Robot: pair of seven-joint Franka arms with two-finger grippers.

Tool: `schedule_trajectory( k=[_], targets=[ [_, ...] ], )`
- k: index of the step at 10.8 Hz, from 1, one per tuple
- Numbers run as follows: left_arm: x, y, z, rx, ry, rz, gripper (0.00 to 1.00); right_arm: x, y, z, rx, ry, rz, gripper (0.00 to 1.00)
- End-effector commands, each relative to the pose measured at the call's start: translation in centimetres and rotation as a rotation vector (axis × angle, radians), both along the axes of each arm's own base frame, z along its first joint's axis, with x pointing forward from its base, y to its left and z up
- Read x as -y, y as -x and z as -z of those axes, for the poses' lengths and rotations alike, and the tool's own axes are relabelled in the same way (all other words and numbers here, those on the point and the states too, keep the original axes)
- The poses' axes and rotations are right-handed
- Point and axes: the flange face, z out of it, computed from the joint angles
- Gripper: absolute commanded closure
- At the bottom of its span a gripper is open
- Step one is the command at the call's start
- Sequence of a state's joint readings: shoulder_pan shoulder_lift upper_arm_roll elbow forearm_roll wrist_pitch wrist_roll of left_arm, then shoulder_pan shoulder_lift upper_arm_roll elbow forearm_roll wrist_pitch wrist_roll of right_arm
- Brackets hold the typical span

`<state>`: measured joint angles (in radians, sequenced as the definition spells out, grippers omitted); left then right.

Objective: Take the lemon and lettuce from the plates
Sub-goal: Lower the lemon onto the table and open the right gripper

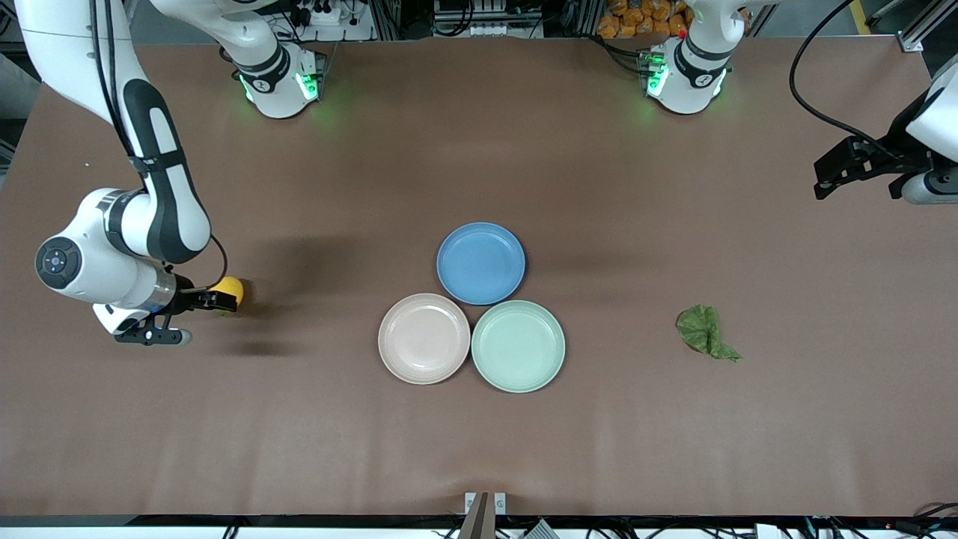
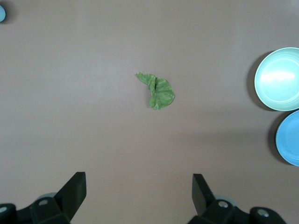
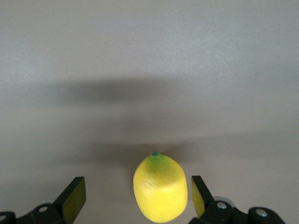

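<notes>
lemon [image 1: 228, 288]: in my front view the right gripper [image 1: 196, 301] covers part of it; in my right wrist view it shows whole, its lower end just inside the frame edge.
left gripper [image 1: 853, 168]: its arm runs off the front view's edge.
blue plate [image 2: 288, 138]: cut by the left wrist view's edge.
mint green plate [image 2: 278, 79]: likewise clipped there.

Lemon [image 1: 229, 287]: small, oval, bright yellow, greenish nub at tip; resting on table toward right arm's end, well apart from plates. Lettuce [image 1: 704, 332]: dark green, wrinkled, pointed tail; flat on table toward left arm's end. Beige-pink plate [image 1: 423, 338] and mint plate [image 1: 518, 346]: touching, side by side.
</notes>
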<state>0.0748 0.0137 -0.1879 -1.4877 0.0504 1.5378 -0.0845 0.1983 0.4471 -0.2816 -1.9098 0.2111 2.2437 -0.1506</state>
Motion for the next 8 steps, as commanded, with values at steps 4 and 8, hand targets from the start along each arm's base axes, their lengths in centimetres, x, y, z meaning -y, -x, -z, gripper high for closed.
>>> schedule_trajectory(
  k=[4,8],
  targets=[
    [0.1,0.3,-0.3,0.01,0.019,-0.019,0.0,0.1,-2.0,-8.6,-0.148,-0.067,-0.022,0.0],
    [0.0,0.3,-0.3,0.01,0.019,-0.021,0.0,0.2,-2.6,-14.7,-0.16,-0.023,-0.02,0.0]
  ],
)
